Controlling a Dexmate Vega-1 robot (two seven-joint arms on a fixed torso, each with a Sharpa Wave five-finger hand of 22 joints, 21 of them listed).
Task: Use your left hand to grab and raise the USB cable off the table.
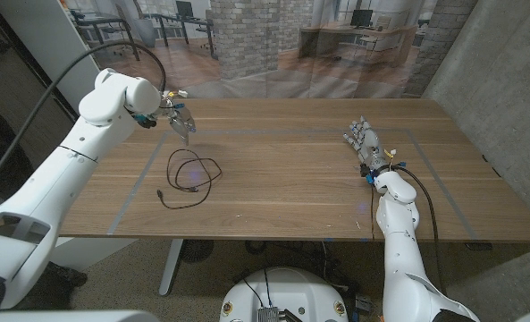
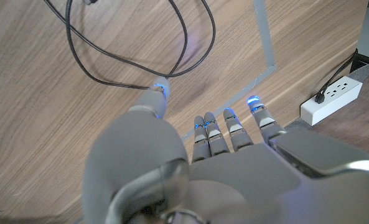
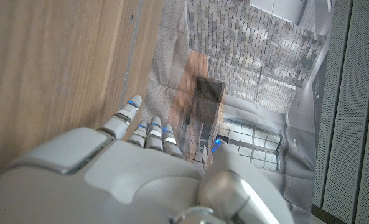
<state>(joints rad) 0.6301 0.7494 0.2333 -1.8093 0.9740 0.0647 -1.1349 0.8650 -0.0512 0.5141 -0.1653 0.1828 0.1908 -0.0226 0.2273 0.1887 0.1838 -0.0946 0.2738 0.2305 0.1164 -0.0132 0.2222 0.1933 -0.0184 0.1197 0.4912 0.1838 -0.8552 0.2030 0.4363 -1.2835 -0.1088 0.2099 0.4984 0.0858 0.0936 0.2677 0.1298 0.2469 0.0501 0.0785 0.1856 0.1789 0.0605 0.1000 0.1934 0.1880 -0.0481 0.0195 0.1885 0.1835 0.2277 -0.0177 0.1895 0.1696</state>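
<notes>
On the left part of the wooden table (image 1: 282, 170), a thin black USB cable (image 1: 191, 174) lies loosely coiled in an uneven loop, its strands crossing one another, with one end trailing toward the table's near edge and finishing in a small plug. My left hand (image 1: 179, 118) hangs in the air just behind the coil, fingers pointing down and spread, holding nothing and not touching the cable. From my left wrist camera I see my fingertips (image 2: 254, 101) apart over the wood grain, with the cable's dark curves (image 2: 134, 46) lying beyond them and a white power strip (image 2: 331, 98) off past the table's edge. My right hand (image 1: 365, 143) hangs above the table's right side, well apart from the cable, fingers extended close together and holding nothing; I cannot tell whether its palm is level.
</notes>
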